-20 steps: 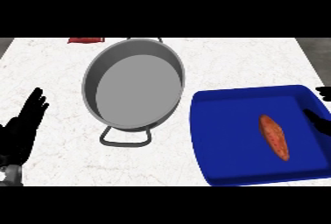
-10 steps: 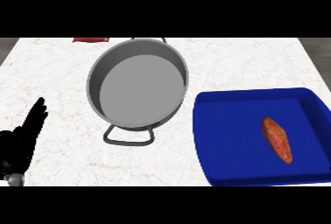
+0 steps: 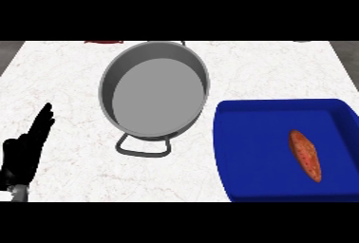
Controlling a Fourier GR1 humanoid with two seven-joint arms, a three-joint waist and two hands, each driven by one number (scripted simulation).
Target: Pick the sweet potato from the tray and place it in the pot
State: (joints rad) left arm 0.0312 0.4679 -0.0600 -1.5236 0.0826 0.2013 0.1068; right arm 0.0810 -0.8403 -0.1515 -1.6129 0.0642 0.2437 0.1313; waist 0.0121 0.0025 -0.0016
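Observation:
An orange-red sweet potato (image 3: 306,155) lies lengthwise in the right half of a blue tray (image 3: 256,156) at the right of the counter. A grey metal pot (image 3: 154,89) with a loop handle at its near side stands left of the tray, with nothing inside it. My left hand (image 3: 24,151) shows at the lower left edge, fingers straight and pointing up, resting well apart from the pot. No part of my right hand appears in the head view.
The counter is white marble. A dark red object (image 3: 104,42) peeks in at the far edge, left of the pot. A small grey thing (image 3: 303,41) sits at the far right edge.
My right hand, seen at the tray's right edge a second ago, has left the view. The left hand has sunk lower at the left edge.

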